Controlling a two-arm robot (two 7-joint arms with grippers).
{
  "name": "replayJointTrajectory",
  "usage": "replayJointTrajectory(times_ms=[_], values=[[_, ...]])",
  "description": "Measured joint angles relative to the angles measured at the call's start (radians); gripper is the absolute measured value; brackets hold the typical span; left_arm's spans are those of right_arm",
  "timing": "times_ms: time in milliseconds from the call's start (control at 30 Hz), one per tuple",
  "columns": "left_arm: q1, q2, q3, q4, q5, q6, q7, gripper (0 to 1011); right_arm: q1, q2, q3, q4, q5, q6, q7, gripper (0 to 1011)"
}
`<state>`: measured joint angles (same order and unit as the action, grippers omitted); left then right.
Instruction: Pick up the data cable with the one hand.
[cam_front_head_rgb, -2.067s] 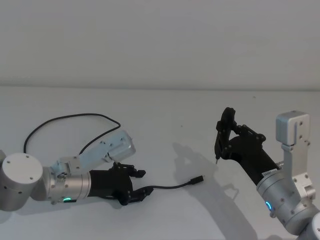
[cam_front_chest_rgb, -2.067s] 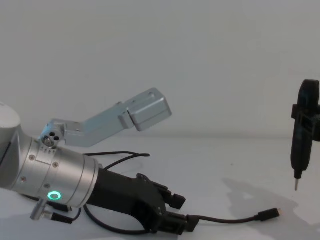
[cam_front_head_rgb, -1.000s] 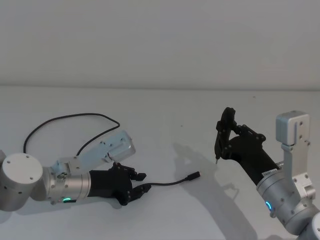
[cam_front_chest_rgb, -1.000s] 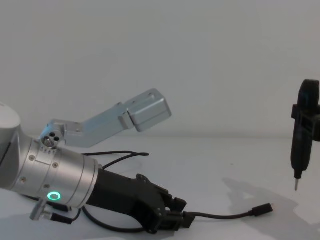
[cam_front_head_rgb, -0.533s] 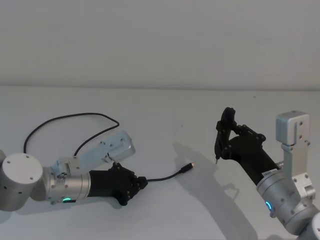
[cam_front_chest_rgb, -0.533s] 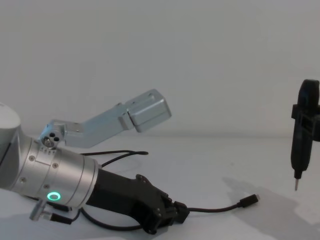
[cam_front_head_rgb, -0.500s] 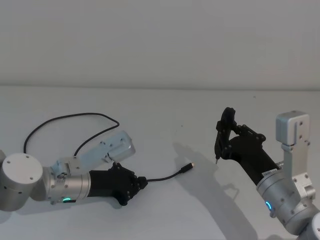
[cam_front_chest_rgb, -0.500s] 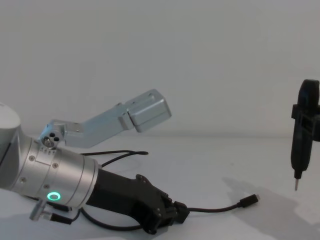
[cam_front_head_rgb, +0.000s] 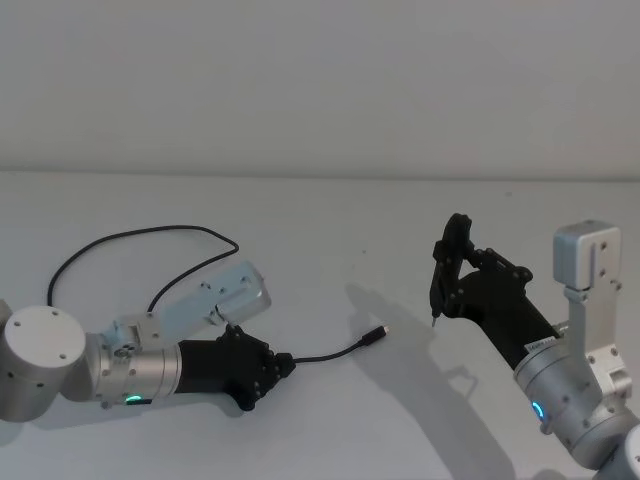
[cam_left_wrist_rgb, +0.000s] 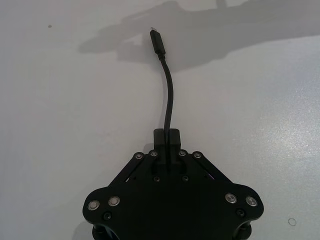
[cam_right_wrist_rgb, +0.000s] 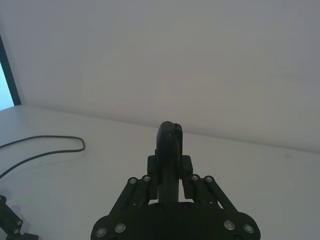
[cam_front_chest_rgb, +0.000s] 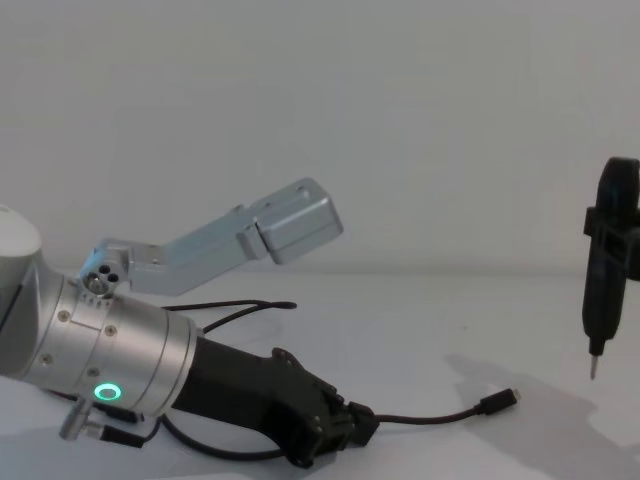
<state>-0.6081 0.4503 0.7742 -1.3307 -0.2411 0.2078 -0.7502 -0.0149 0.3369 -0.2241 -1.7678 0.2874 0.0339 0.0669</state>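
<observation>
The data cable (cam_front_head_rgb: 325, 354) is thin and black. One end runs from my left gripper (cam_front_head_rgb: 277, 366) to a small plug (cam_front_head_rgb: 377, 334) with a metal tip, lying on the white table. Its other part loops back across the table (cam_front_head_rgb: 140, 235) behind the left arm. The left gripper, the one hand, is shut on the data cable (cam_left_wrist_rgb: 169, 95), its fingers (cam_left_wrist_rgb: 165, 137) pinching it a short way behind the plug (cam_left_wrist_rgb: 156, 40). In the chest view the cable (cam_front_chest_rgb: 440, 417) arcs out from the gripper (cam_front_chest_rgb: 348, 424). My right gripper (cam_front_head_rgb: 447, 287) hovers to the right, shut on a pen-like tool (cam_front_chest_rgb: 600, 290).
The white table (cam_front_head_rgb: 330, 220) stretches to a plain grey wall. The left arm's silver camera bracket (cam_front_head_rgb: 225, 293) sticks out above the cable. The pen-like tool's metal tip (cam_front_head_rgb: 432, 322) hangs just right of the plug.
Over two seconds the left gripper shut on the cable and drew back slightly, dragging the plug leftward. The left arm has not moved in the last half second. The right arm has just begun to move slowly.
</observation>
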Motion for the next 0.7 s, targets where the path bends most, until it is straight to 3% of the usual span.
replayJointTrajectory(times_ms=[367, 700], values=[[-0.013, 0.007, 0.015, -0.003, 0.052, -0.059, 0.009, 45, -0.003, -0.003, 0.029, -0.045, 0.048, -0.002, 0.033, 274], [-0.038, 0.021, 0.024, -0.014, 0.113, -0.141, 0.017, 45, -0.012, -0.02, 0.081, -0.098, 0.155, 0.015, 0.077, 275]])
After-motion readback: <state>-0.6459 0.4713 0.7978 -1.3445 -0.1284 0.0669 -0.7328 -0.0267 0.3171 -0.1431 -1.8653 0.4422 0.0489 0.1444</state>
